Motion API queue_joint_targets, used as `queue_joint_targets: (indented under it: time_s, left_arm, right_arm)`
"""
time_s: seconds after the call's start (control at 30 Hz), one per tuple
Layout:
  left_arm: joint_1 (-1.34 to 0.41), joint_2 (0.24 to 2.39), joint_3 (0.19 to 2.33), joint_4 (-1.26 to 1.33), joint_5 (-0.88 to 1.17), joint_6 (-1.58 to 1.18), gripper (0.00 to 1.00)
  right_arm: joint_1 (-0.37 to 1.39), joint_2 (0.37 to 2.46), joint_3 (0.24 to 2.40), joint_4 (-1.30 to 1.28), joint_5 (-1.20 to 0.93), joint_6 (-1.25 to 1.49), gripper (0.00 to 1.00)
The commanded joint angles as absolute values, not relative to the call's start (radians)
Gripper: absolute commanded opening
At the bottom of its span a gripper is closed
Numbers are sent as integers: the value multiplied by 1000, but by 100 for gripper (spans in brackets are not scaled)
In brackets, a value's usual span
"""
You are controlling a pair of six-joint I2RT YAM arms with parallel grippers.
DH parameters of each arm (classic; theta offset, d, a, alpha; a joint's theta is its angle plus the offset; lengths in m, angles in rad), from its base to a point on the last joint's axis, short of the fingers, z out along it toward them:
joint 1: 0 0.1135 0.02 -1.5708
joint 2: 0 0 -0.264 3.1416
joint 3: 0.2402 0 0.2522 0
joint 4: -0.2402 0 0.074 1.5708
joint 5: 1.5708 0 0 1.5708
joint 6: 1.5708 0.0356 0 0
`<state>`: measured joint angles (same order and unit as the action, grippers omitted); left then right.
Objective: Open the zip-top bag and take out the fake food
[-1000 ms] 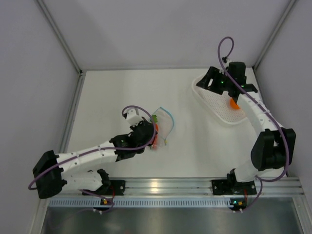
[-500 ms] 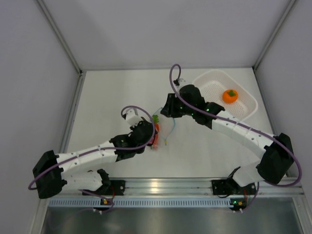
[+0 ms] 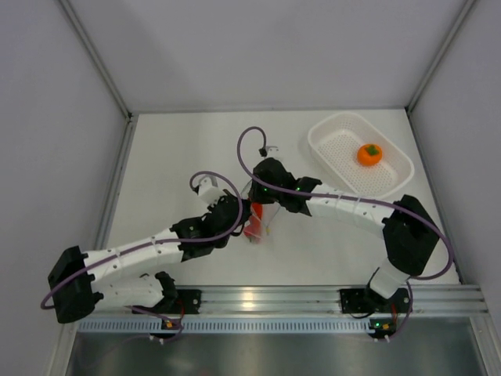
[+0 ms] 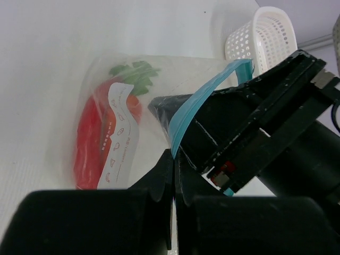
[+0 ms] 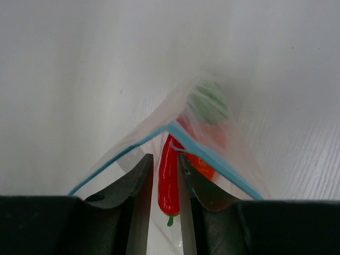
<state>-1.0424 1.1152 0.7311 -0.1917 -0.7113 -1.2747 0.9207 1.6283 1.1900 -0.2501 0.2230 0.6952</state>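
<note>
Left claw (image 4: 173, 162): closed, pinching one wall of the zip-top bag (image 4: 159, 74) just below the blue zip strip (image 4: 196, 103). The bag lies on the desk (image 3: 172, 157) at centre, mouth open, with the carrot (image 4: 134, 106) and chili pepper (image 5: 169, 183) inside. Right claw (image 5: 164, 158): tips at the bag mouth, jaws narrowly parted with the chili in line between them; whether they grip it cannot be determined. Far right: the white basket (image 3: 327, 139) holds the orange (image 3: 369, 154).

Chili (image 5: 169, 180), seemingly carrot (image 4: 134, 106), in bag (image 4: 159, 69); orange (image 3: 369, 153) in basket (image 3: 329, 141).
</note>
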Motion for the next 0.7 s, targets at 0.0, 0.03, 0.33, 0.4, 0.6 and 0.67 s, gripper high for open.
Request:
queue_joint_targets:
  time_s: [0.0, 0.03, 0.33, 0.4, 0.6, 0.67]
  left_arm:
    - [-1043, 1060, 727, -132, -710, -1313, 0]
    - [-1043, 1054, 724, -132, -712, -1319, 0]
    - [-1040, 1032, 681, -132, -722, -1399, 0]
    - [-1040, 1031, 675, -132, -726, -1402, 0]
    - [-1042, 1003, 632, -144, -767, -1431, 0]
    - [-1040, 994, 623, -156, -776, -1437, 0]
  right_arm:
    - [943, 1660, 1189, -167, 270, 747, 26]
    - [949, 1664, 1181, -147, 271, 761, 26]
    - [989, 1732, 1098, 21, 296, 838, 31]
    - [992, 1753, 1095, 44, 258, 836, 31]
    - [1005, 1818, 1126, 11, 193, 802, 40]
    - [1017, 1844, 1137, -29, 213, 790, 45]
